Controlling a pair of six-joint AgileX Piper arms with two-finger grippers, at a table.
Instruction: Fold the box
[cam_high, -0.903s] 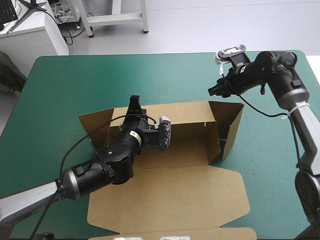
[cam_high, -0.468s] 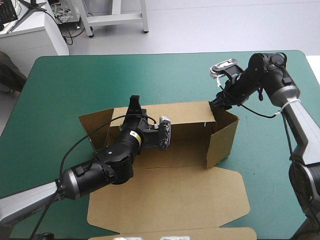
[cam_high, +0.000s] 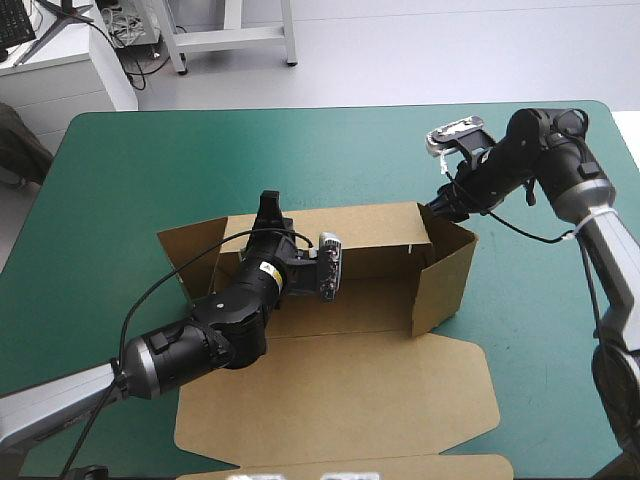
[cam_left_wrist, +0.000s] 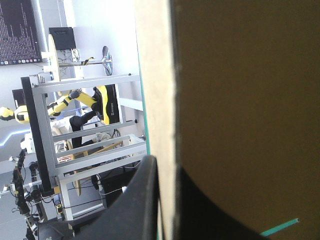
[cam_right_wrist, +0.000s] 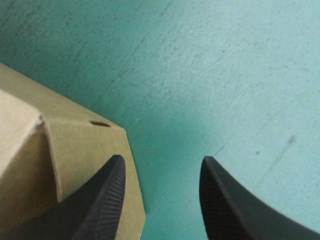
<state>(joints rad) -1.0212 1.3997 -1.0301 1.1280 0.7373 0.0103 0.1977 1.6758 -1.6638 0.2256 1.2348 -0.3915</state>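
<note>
High view: you are looking down on a bench (cam_high: 130, 170) under a smooth teal-green cover. The brown box (cam_high: 360, 305) is sitting at its middle, reaching toward the near edge. The box is taking shape as an open tray of stiff, matte board. Its broad lid (cam_high: 340, 395) is lying flat toward you, the corners cut at a slant. The long rear wall (cam_high: 370, 225) is standing upright, and the left side flap (cam_high: 185, 245) is leaning outward.

The right side wall (cam_high: 445, 275), splayed outward a moment earlier, is now swung partly in, still angled outward from the rear wall. By that, the right end is looking partly raised, while the left end is probably waiting its turn.

Your left arm (cam_high: 200, 340) is reaching across the tray floor. Its jaws are clamping the rear wall: in the left wrist view the board's pale cut edge is running between them, one black finger (cam_left_wrist: 142, 200) on the room side.

Your right arm (cam_high: 560, 170), having come in from farther off, is hovering at the box's far right corner. Its jaws are standing apart, gripping nothing. In the right wrist view one ribbed finger (cam_right_wrist: 100, 200) is hanging over the board's angled corner and the other over bare cover. You cannot tell whether either is touching. A small dark slot (cam_right_wrist: 100, 123) is showing beside a crease.
</note>
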